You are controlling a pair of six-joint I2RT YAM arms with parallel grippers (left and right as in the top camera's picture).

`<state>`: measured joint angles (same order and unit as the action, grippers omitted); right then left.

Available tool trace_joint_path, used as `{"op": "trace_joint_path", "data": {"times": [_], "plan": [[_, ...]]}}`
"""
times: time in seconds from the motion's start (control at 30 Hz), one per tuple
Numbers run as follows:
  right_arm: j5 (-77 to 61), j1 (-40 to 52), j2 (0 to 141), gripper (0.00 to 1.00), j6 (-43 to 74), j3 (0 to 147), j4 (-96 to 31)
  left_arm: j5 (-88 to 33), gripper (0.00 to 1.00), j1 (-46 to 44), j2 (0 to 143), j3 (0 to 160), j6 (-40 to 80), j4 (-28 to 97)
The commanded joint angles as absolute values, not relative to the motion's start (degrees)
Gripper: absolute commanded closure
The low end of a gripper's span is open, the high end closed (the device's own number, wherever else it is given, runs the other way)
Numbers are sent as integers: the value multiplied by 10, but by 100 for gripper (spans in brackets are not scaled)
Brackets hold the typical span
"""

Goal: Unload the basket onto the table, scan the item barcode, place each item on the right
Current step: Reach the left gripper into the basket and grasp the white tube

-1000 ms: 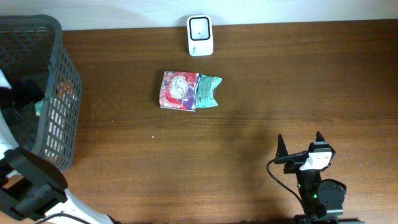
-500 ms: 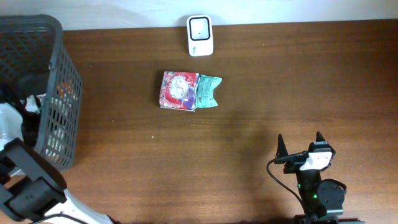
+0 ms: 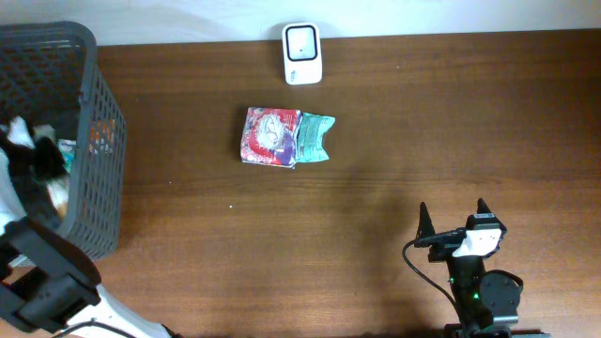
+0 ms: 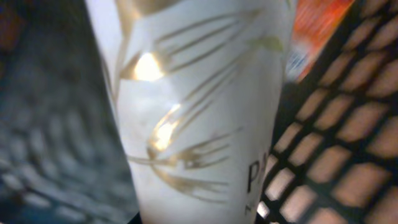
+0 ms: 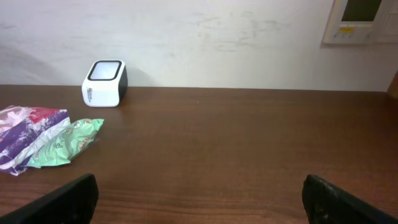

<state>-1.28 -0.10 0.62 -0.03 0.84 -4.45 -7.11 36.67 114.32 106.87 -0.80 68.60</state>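
item: white pack with gold line print, inside the basket at 9 o'clock on the table, filling your left wrist view.
left gripper: down in the basket, close up to the pack; fingers hidden, so you cannot tell whether it grips.
right gripper: spread wide, empty, at 5 o'clock.
handling: glossy skin, probably light, slippery and easily dented; take it gently across mid-body.
scanner: 12 o'clock, well apart.

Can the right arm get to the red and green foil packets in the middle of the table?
Probably yes. The right gripper stands open and empty, and only bare brown wooden table lies between it and the red and green foil packets. Reach itself I can't judge.
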Motion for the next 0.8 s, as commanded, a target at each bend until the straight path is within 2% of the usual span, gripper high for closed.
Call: {"op": "trace_joint_path", "data": {"times": [0.0, 0.13, 0.23, 0.37, 0.43, 0.53, 0.67, 0.77], "plan": [[-8, 4, 2, 1, -2, 3, -45, -128, 96, 366, 1134, 1210, 17, 747], [-8, 4, 2, 1, -2, 3, -45, -200, 96, 366, 1124, 1367, 26, 826], [-8, 4, 2, 1, -2, 3, -45, -245, 95, 366, 1104, 1421, 35, 842], [-8, 4, 2, 1, -2, 3, -45, -272, 94, 366, 1045, 1437, 34, 840], [-8, 4, 2, 1, -2, 3, -45, -289, 97, 365, 1015, 1437, 35, 841], [-8, 4, 2, 1, -2, 3, -45, -404, 96, 362, 986, 1437, 34, 850], [-8, 4, 2, 1, -2, 3, -45, -426, 94, 281, 984, 1436, 7, 876], [-8, 4, 2, 1, -2, 3, -45, -375, 94, 190, 985, 1436, 2, 879]]}}
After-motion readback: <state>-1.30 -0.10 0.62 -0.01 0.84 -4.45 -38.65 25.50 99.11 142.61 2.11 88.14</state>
